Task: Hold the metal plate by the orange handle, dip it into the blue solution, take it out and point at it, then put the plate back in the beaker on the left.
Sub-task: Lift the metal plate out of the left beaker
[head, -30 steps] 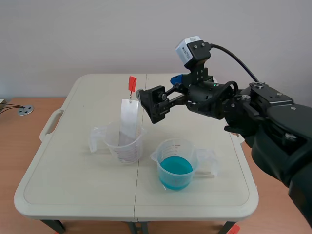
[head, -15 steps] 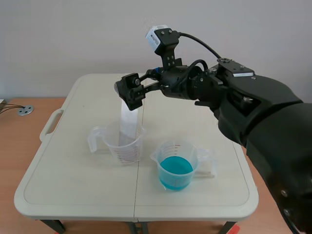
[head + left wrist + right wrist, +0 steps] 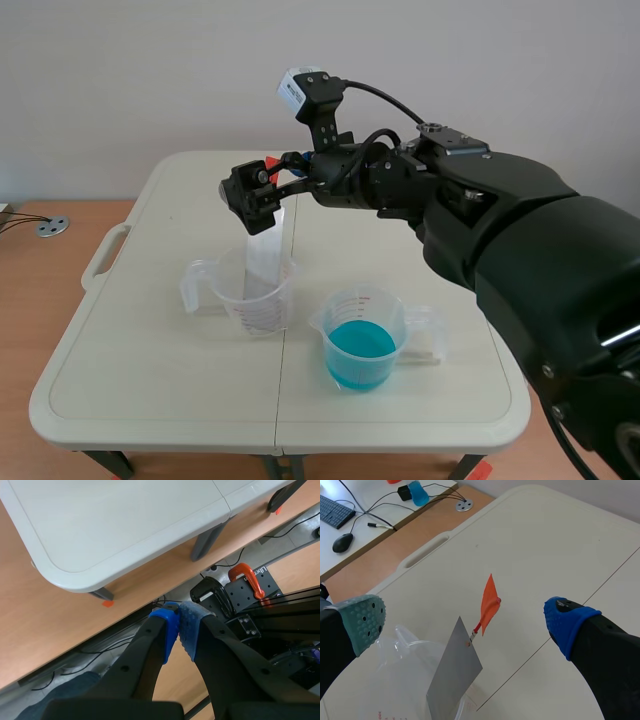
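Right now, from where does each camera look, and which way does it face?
Scene view: sits between the arms and faces across the table to the wall; the right arm comes in, with the right gripper above the metal plate.
Left wrist view: off the table, faces a table corner and the floor; the left gripper is shut.
Right wrist view: above the left beaker, faces down; its open gripper flanks the orange handle.
Shared: the scene and right wrist views both show the metal plate, orange handle and left beaker.

place: lab | signs: beaker of blue solution point(image 3: 362, 345), folding table point(image 3: 150, 345), keyboard point(image 3: 330, 509), mouse point(image 3: 342, 542)
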{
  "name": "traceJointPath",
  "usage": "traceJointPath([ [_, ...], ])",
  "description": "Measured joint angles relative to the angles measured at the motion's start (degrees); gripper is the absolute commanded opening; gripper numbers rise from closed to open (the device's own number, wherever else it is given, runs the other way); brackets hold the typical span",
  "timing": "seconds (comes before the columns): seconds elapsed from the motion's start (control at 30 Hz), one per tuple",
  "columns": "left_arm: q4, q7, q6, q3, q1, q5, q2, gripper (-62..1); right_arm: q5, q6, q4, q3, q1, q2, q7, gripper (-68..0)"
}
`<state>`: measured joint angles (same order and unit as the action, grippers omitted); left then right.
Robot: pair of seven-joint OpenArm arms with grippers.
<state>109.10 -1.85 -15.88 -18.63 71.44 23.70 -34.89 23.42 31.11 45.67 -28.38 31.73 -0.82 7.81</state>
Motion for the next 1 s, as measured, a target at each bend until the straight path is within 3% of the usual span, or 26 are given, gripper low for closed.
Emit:
traceJointPath([
  [0.17,0.0,-0.1,0.0,0.0,0.0,0.0,0.0,-59.0,0.0,0.0,0.0,-0.2,0.0,-0.4,0.0,-2.3],
  [0.3,0.0,-0.1,0.0,0.0,0.0,0.0,0.0,-59.0,0.0,0.0,0.0,-0.2,0.0,-1.2,0.0,-12.9],
  [0.5,0.0,-0.1,0.0,0.0,0.0,0.0,0.0,-59.0,0.0,0.0,0.0,-0.2,0.0,-1.3,0.0,-19.3],
  [1.0,0.0,-0.1,0.0,0.0,0.0,0.0,0.0,-59.0,0.0,0.0,0.0,-0.2,0.0,-1.3,0.0,-43.7],
])
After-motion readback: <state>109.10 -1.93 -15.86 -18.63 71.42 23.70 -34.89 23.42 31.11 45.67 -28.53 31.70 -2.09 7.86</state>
